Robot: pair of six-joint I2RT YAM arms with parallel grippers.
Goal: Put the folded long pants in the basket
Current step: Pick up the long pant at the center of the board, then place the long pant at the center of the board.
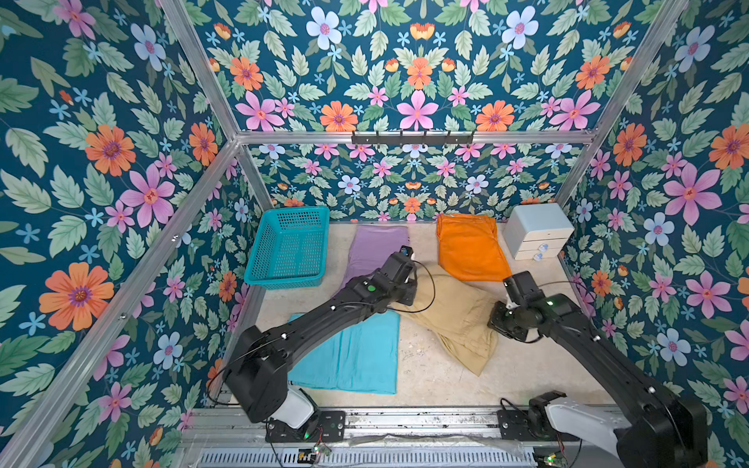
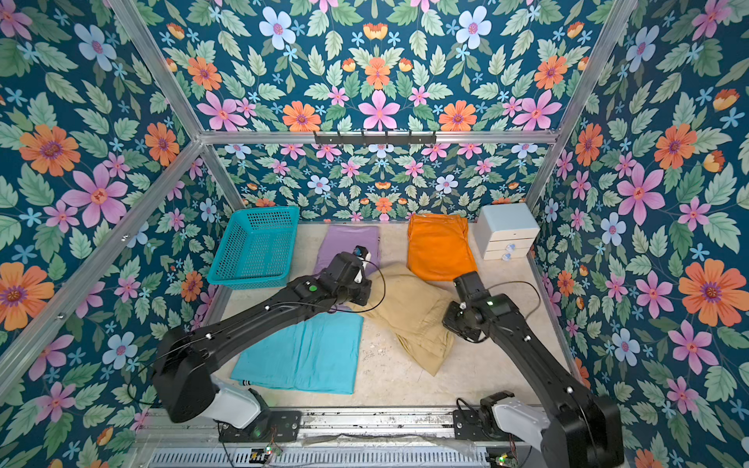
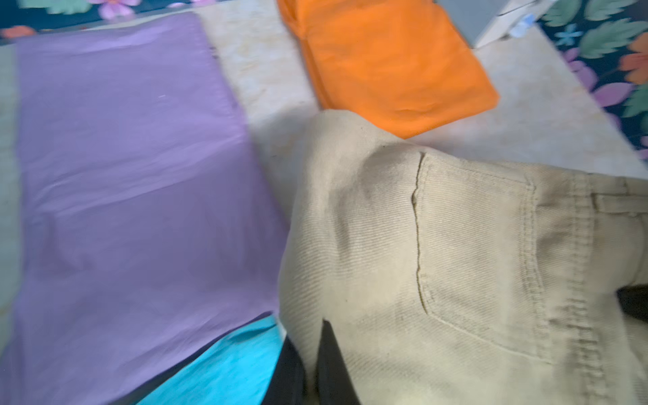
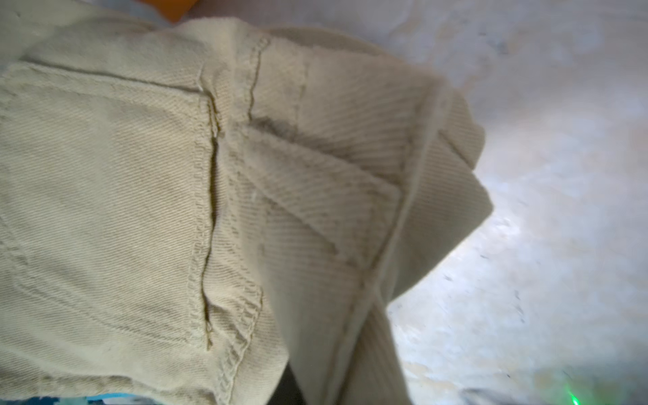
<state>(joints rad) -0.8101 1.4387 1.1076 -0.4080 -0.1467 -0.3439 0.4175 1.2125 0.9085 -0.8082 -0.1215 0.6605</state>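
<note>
The step in hand is the lift of the khaki pants (image 1: 454,308), the only one of the four pairs not lying flat. The left gripper (image 3: 308,345) is clamped on one edge of the khaki cloth, its dark fingers (image 3: 329,354) pinching a fold in the left wrist view. The right gripper (image 1: 504,314) sits at the opposite edge. Its jaws are mostly hidden by cloth in the right wrist view, but the fabric hangs bunched and clear of the table there, so it is probably pinched too. Between the two tools the pants sag, partly raised, no longer neatly flat.

The basket (image 1: 283,285) stands empty, ahead of the left gripper and off to its outer side, against the back corner. The next move likely calls for both arms to spread the cloth out flat on the table, then let go.

The lilac pants (image 1: 377,247) lie just ahead of the left gripper, the turquoise pants (image 1: 348,356) behind it under the arm, the orange pants (image 1: 470,247) ahead of the right gripper beside a pale drawer box (image 1: 537,231).

The table (image 1: 437,377) is pale, mottled and scuffed. Floral walls on an aluminium frame enclose it, with a hook rail (image 1: 413,137) on the back bar.
</note>
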